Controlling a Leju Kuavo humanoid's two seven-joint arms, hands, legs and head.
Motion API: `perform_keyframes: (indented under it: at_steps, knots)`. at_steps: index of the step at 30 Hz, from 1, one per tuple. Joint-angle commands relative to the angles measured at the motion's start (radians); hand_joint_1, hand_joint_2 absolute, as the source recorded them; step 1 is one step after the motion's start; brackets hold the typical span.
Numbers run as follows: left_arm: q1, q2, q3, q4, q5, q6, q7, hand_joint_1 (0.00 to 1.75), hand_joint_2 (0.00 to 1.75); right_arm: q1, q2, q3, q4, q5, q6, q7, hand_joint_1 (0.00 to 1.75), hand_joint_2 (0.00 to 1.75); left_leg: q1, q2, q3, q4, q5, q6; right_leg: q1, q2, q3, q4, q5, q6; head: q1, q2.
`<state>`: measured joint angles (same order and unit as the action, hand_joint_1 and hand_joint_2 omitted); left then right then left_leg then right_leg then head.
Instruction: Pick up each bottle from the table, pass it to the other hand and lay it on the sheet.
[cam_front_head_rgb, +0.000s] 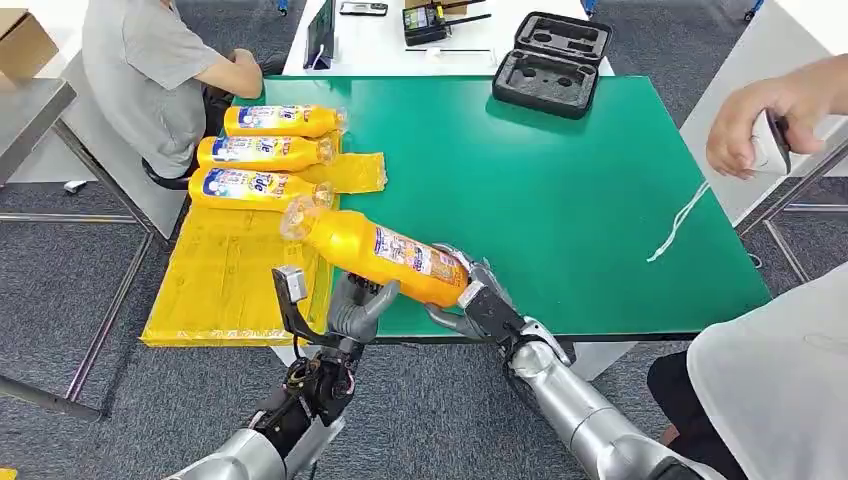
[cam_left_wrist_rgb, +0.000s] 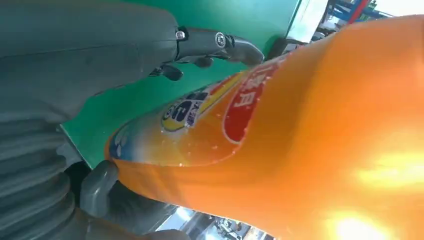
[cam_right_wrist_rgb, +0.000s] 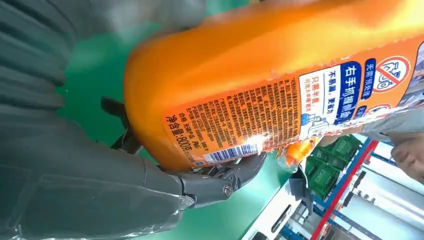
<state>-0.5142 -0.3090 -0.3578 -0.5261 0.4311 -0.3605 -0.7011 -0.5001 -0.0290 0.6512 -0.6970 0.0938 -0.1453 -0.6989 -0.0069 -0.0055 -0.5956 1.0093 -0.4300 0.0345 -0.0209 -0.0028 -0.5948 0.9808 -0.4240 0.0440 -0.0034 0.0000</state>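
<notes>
Right hand (cam_front_head_rgb: 478, 300) grips the base end of an orange bottle (cam_front_head_rgb: 385, 250), which lies tilted above the near edge of the green table (cam_front_head_rgb: 560, 190), its clear cap end pointing far-left over the yellow sheet (cam_front_head_rgb: 225, 275). Left hand (cam_front_head_rgb: 358, 305) reaches up under the bottle's middle; the left wrist view shows its thumb (cam_left_wrist_rgb: 97, 185) on one side of the body and a finger (cam_left_wrist_rgb: 220, 42) stretched past the other, but whether it truly bears on the bottle I cannot tell. In the right wrist view, dark fingers (cam_right_wrist_rgb: 225, 177) curl round the base just beside a barcode.

Writing on the back label reads "800" beside Chinese characters, with a blue panel of white Chinese text and a red prohibition sign; the front label shows a red patch and a blue and yellow logo, too blurred to read.

Farther off on the sheet's far end lie three more bottles (cam_front_head_rgb: 265, 152) side by side, caps to the right, labels blue and white. A white cord (cam_front_head_rgb: 680, 222) hangs over the table's right side, under a person's hand (cam_front_head_rgb: 760, 125) holding a small white device. At the far edge sits an open dark foam case (cam_front_head_rgb: 552, 62). A seated person in a grey shirt (cam_front_head_rgb: 150, 70) is at the far left.
</notes>
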Motion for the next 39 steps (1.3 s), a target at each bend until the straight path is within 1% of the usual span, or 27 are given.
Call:
perform_keyframes:
  at_steps: [1,9,11,13,14,16,17,18,20,21,22,23,24,25,26,27,28,31,33,34,35,36,37,39]
  knots:
    - [-0.017,0.005,0.057,-0.006,-0.010,-0.010,0.003,0.00,1.75,-0.042,0.019,-0.010,0.037,-0.003,0.024,0.001,1.75,1.75,0.001,0.002,0.002,0.001,-0.001,-0.002,0.001,0.002,0.001,0.000,0.000,-0.002,0.000,0.000]
    - [-0.003,0.001,0.081,-0.024,-0.024,-0.031,0.003,0.00,1.75,-0.042,0.031,-0.050,0.028,-0.037,0.089,0.001,1.75,1.75,0.001,0.002,0.002,0.001,-0.001,-0.002,0.001,0.002,0.002,0.000,-0.001,-0.002,0.000,0.000]
    - [-0.001,0.000,0.084,-0.028,-0.026,-0.034,0.003,0.00,1.75,-0.043,0.032,-0.051,0.030,-0.034,0.091,0.001,1.75,1.75,0.000,0.002,0.002,0.000,-0.001,-0.002,0.001,0.002,0.001,0.000,0.000,-0.002,0.000,0.000]
    - [0.004,-0.002,0.090,-0.039,-0.030,-0.044,0.003,0.02,1.75,-0.044,0.035,-0.059,0.031,-0.038,0.099,0.001,1.75,1.75,0.001,0.002,0.002,0.000,-0.001,-0.002,0.001,0.002,0.001,0.000,0.000,-0.002,0.000,0.000]
    - [0.006,-0.003,0.091,-0.041,-0.031,-0.049,0.003,0.07,1.75,-0.042,0.035,-0.061,0.030,-0.039,0.101,0.001,1.75,1.75,0.000,0.001,0.001,0.000,-0.001,-0.001,0.000,0.001,0.001,0.000,0.000,-0.001,0.000,0.000]
    - [0.010,-0.003,0.095,-0.049,-0.039,-0.052,0.003,0.86,1.75,-0.042,0.034,-0.068,0.026,-0.039,0.102,0.001,1.75,1.75,0.001,0.002,0.002,0.001,-0.001,-0.002,0.001,0.002,0.002,0.000,-0.001,-0.002,0.000,0.000]
    - [0.011,-0.004,0.097,-0.049,-0.042,-0.052,0.003,0.86,1.75,-0.041,0.034,-0.073,0.026,-0.040,0.102,0.001,1.75,1.75,0.001,0.002,0.001,0.000,-0.001,-0.001,0.001,0.001,0.001,0.000,0.000,-0.001,0.000,0.000]
    - [0.013,-0.005,0.102,-0.052,-0.046,-0.054,0.003,1.50,1.75,-0.041,0.034,-0.082,0.023,-0.045,0.108,0.001,1.75,1.75,0.000,0.001,0.001,0.000,-0.001,-0.001,0.000,0.001,0.001,0.000,0.000,-0.001,0.000,0.000]
    - [0.017,-0.005,0.108,-0.059,-0.051,-0.058,0.003,1.55,1.75,-0.041,0.034,-0.089,0.021,-0.046,0.115,0.001,1.75,1.75,0.001,0.001,0.001,0.000,-0.001,-0.002,0.001,0.001,0.001,0.000,0.000,-0.002,0.000,0.000]
    - [0.017,-0.007,0.114,-0.056,-0.050,-0.066,0.003,1.40,1.75,-0.041,0.035,-0.087,0.026,-0.039,0.120,0.001,1.75,1.75,0.001,0.002,0.002,0.001,-0.002,-0.002,0.001,0.002,0.002,0.000,-0.001,-0.002,0.000,0.000]
    - [0.017,-0.007,0.117,-0.060,-0.051,-0.072,0.003,1.31,1.75,-0.040,0.037,-0.086,0.029,-0.035,0.122,0.001,1.75,1.75,0.001,0.002,0.001,0.000,-0.001,-0.001,0.001,0.002,0.001,0.000,0.000,-0.002,0.000,0.000]
    - [0.017,-0.007,0.117,-0.060,-0.051,-0.072,0.003,1.29,1.75,-0.040,0.037,-0.086,0.029,-0.035,0.122,0.001,1.75,1.75,0.001,0.002,0.001,0.000,-0.001,-0.001,0.001,0.001,0.001,0.000,0.000,-0.001,0.000,0.000]
    - [0.022,-0.008,0.124,-0.075,-0.060,-0.081,0.003,0.93,1.75,-0.034,0.042,-0.078,0.034,-0.024,0.123,0.001,1.75,1.75,0.001,0.002,0.003,0.001,-0.002,-0.002,0.001,0.002,0.002,0.000,-0.001,-0.002,0.000,0.000]
    - [0.026,-0.009,0.127,-0.084,-0.070,-0.090,0.003,0.82,1.75,-0.033,0.046,-0.075,0.049,-0.020,0.128,0.001,1.75,1.75,0.001,0.002,0.001,0.000,-0.001,-0.002,0.001,0.001,0.001,0.000,0.000,-0.002,0.000,0.000]
    - [0.027,-0.010,0.128,-0.088,-0.073,-0.091,0.003,0.87,1.75,-0.034,0.048,-0.074,0.053,-0.018,0.129,0.001,1.75,1.75,0.001,0.001,0.002,0.000,-0.001,-0.002,0.001,0.001,0.001,0.000,0.000,-0.002,0.000,0.000]
    - [0.031,-0.011,0.130,-0.097,-0.081,-0.089,0.003,1.33,1.75,-0.035,0.051,-0.072,0.063,-0.015,0.129,0.001,1.75,1.75,0.001,0.002,0.002,0.001,-0.001,-0.002,0.002,0.001,0.002,0.000,-0.001,-0.002,0.000,0.000]
    - [0.032,-0.013,0.135,-0.096,-0.086,-0.092,0.003,1.47,1.75,-0.038,0.052,-0.069,0.072,-0.011,0.127,0.001,1.75,1.75,0.001,0.001,0.001,0.000,-0.001,-0.002,0.001,0.001,0.001,0.000,-0.001,-0.002,0.000,0.000]
    - [0.034,-0.015,0.140,-0.103,-0.089,-0.099,0.003,1.50,1.75,-0.046,0.057,-0.066,0.093,-0.009,0.133,0.001,1.75,1.75,0.001,0.001,0.001,0.000,-0.001,-0.001,0.001,0.000,0.001,0.000,0.000,-0.001,0.000,0.000]
    - [0.036,-0.018,0.154,-0.111,-0.089,-0.114,0.003,1.45,1.75,-0.055,0.063,-0.058,0.115,-0.003,0.141,0.001,1.75,1.75,0.001,0.001,0.002,0.000,-0.001,-0.002,0.001,0.001,0.002,0.000,-0.001,-0.002,0.000,0.000]
    - [0.043,-0.018,0.159,-0.127,-0.095,-0.125,0.003,1.50,1.75,-0.058,0.066,-0.056,0.128,-0.003,0.149,0.001,1.75,1.75,0.001,0.001,0.001,0.000,-0.001,-0.001,0.001,0.001,0.001,0.000,0.000,-0.001,0.000,0.000]
    - [0.043,-0.018,0.159,-0.127,-0.095,-0.125,0.003,1.50,1.75,-0.058,0.066,-0.056,0.128,-0.003,0.149,0.001,1.75,1.75,0.001,0.001,0.002,0.001,-0.001,-0.002,0.001,0.001,0.002,0.000,-0.001,-0.002,0.000,0.000]
    - [0.049,-0.020,0.162,-0.137,-0.102,-0.131,0.003,1.55,1.75,-0.063,0.073,-0.054,0.148,-0.003,0.156,0.001,1.75,1.75,0.001,0.001,0.001,0.001,-0.001,-0.002,0.001,0.001,0.001,0.000,-0.001,-0.002,0.000,0.000]
    - [0.050,-0.020,0.164,-0.138,-0.104,-0.131,0.003,1.68,1.75,-0.065,0.074,-0.053,0.156,-0.003,0.162,0.001,1.75,1.75,0.001,0.001,0.001,0.001,-0.001,-0.001,0.001,0.001,0.001,0.000,0.000,-0.002,0.000,0.000]
    - [0.055,-0.023,0.172,-0.148,-0.115,-0.133,0.003,1.71,1.75,-0.072,0.078,-0.050,0.180,-0.001,0.173,0.001,1.75,1.75,0.001,0.000,0.002,0.001,-0.001,-0.002,0.001,0.000,0.002,0.000,-0.001,-0.002,0.000,0.000]
